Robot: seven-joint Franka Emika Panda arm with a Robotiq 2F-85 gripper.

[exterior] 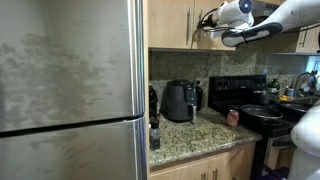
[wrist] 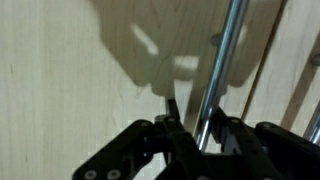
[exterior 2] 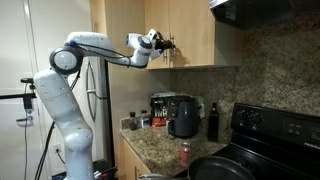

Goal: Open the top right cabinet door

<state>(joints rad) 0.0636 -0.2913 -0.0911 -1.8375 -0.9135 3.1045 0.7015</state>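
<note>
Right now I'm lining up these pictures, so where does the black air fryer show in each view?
In an exterior view: air fryer mid-frame on the counter, right of the fridge.
In an exterior view: air fryer lower centre, on the counter.
Wrist view: not in it.
Shared landmark: the black stove, right of the air fryer in both exterior views.

white rounded arm [exterior 2: 62, 95] with dark joint rings, tipped by a black gripper [wrist: 197, 130] of angular linkages
</note>
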